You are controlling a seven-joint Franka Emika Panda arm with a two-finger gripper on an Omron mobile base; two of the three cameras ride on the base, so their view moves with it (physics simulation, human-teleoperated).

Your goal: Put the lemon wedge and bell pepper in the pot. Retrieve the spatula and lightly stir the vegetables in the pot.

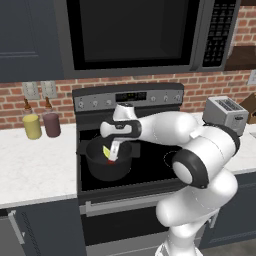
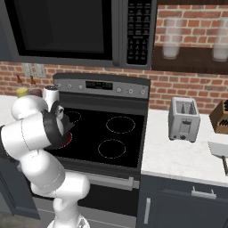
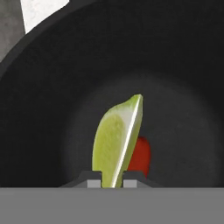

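Gripper (image 3: pixel 112 183) nearly shut, pinching the lemon wedge (image 3: pixel 117 142) over the pot (image 1: pixel 107 161), bell pepper (image 3: pixel 140 155) apparently already inside: lower a bit, open over the centre, clear of the rim.

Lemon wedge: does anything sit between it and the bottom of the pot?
The lemon wedge is pinched between the gripper fingers, over the pot opening. Nothing covers the pot. The bell pepper lies on the pot's floor just behind the wedge, so the wedge could land against it.
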